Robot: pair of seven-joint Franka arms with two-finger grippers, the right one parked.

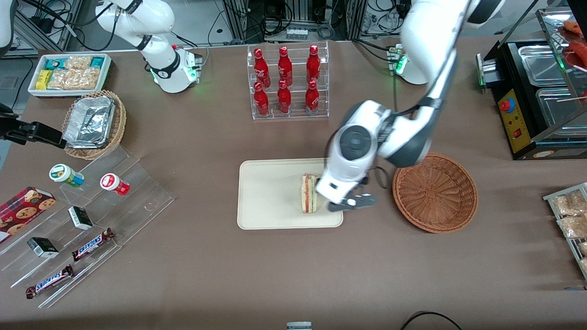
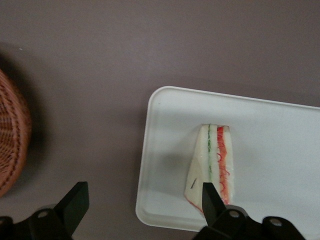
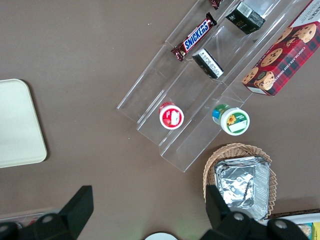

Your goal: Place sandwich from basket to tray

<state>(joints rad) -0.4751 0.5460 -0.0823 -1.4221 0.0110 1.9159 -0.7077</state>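
The sandwich (image 1: 309, 193) (image 2: 212, 160) rests on the cream tray (image 1: 266, 201) (image 2: 280, 150), near the tray's end that faces the basket, with its pink-red and green filling layers showing upward. The reddish-brown wicker basket (image 1: 434, 192) (image 2: 12, 135) stands beside the tray toward the working arm's end of the table, and I see nothing in it. My left gripper (image 1: 348, 201) (image 2: 142, 195) hovers above the tray's rim between sandwich and basket. It is open and holds nothing. One fingertip (image 2: 209, 195) overlaps the sandwich's corner in the left wrist view.
A clear rack of red bottles (image 1: 288, 82) stands farther from the camera than the tray. Acrylic steps with snacks (image 1: 91, 215), a tan basket of foil containers (image 1: 94, 123) and a white snack bin (image 1: 69, 73) lie toward the parked arm's end. A black appliance (image 1: 536, 91) sits toward the working arm's end.
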